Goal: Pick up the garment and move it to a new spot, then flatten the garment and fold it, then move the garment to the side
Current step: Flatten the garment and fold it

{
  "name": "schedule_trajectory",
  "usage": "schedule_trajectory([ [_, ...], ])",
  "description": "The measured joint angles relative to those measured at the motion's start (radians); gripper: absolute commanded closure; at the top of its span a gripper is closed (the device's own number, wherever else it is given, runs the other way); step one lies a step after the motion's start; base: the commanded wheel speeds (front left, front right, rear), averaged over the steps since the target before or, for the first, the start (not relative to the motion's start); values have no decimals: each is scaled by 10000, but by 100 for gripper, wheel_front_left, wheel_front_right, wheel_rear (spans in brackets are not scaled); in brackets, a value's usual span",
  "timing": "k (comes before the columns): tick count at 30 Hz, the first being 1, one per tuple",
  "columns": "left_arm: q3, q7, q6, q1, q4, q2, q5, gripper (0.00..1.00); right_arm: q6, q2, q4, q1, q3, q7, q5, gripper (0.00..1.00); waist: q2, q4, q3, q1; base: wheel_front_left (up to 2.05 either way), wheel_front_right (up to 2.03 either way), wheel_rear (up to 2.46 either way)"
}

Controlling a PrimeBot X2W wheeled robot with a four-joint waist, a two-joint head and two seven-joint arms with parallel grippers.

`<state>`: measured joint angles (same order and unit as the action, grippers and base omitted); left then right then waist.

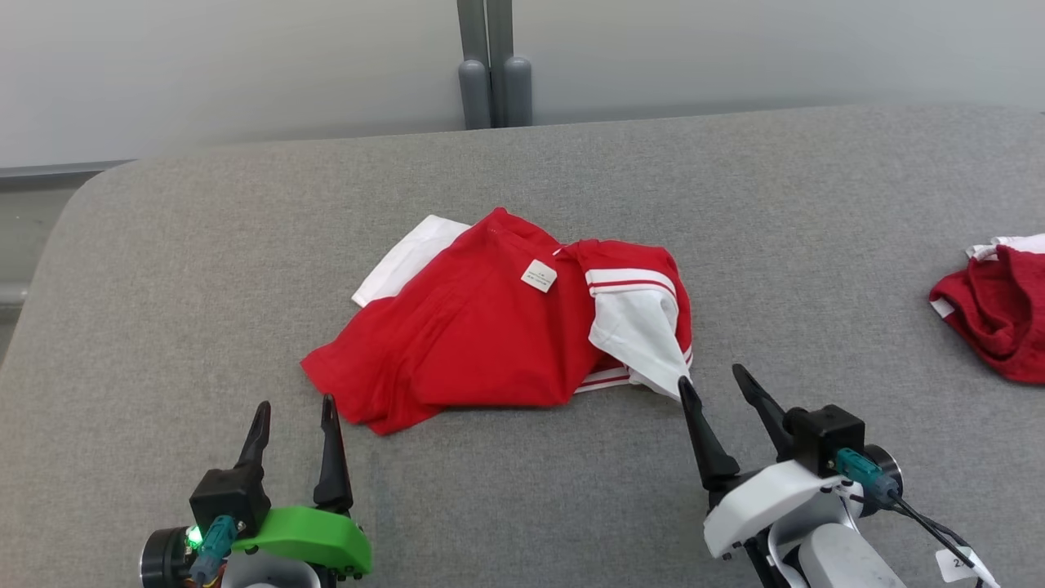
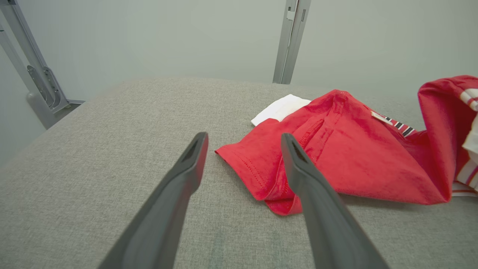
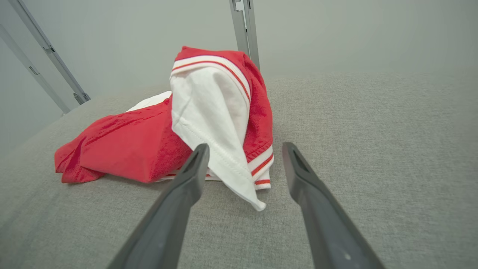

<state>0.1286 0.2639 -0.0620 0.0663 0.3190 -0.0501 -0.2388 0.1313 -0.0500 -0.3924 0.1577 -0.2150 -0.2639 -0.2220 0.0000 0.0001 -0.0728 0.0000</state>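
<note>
1. A crumpled red and white garment (image 1: 473, 327) (image 2: 354, 149) (image 3: 130, 145) of soft knit cloth lies in a heap on the grey fabric-covered tabletop (image 1: 245, 245), ahead of both pairs of fingers and between them.
2. The left gripper (image 1: 295, 404) (image 2: 244, 136) hovers low over the tabletop with its two long dark fingers apart and nothing between them but bare cloth surface.
3. The garment's near red hem corner lies just beyond the tip of the left gripper's inner finger. In the left wrist view that hem sits ahead of the gap between the fingers and runs on past the inner one.
4. The right gripper (image 1: 712, 376) (image 3: 245, 145) also has its fingers spread apart and holds nothing.
5. A white sleeve (image 1: 637, 327) (image 3: 213, 112) with red-striped trim drapes down the garment's side nearest the right fingers. Its pointed corner rests on the tabletop in line with the gap between them, just beside the inner fingertip. Whether they touch I cannot tell.
6. A small white label (image 1: 539, 276) (image 2: 379, 116) lies on top of the red cloth, farther ahead of the fingers.
7. A second crumpled red and white cloth (image 1: 996, 318) lies well apart, out past the right gripper's outer finger.
</note>
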Motion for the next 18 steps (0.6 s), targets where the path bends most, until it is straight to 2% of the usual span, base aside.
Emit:
schedule_trajectory([
  [6,224,2,-84,85,-4,4,-148,0,2,8,-46,605,-439,-2,401,0,0,242,-214,0,0,0,0],
  [15,420,0,-174,278,-10,6,-393,0,2,0,-894,1119,-52,-2,899,0,0,747,-592,0,0,0,0],
  [16,437,2,-176,278,-12,4,-462,0,2,2,-976,1167,-69,-2,934,7,0,795,-646,0,0,0,0],
  [17,449,0,-192,280,-15,4,-514,0,2,13,-1012,1192,-79,-2,934,50,0,829,-685,0,0,0,0],
  [18,460,0,-205,280,-23,4,-527,0,2,15,-1032,1225,-75,0,936,61,0,864,-734,0,0,0,0],
])
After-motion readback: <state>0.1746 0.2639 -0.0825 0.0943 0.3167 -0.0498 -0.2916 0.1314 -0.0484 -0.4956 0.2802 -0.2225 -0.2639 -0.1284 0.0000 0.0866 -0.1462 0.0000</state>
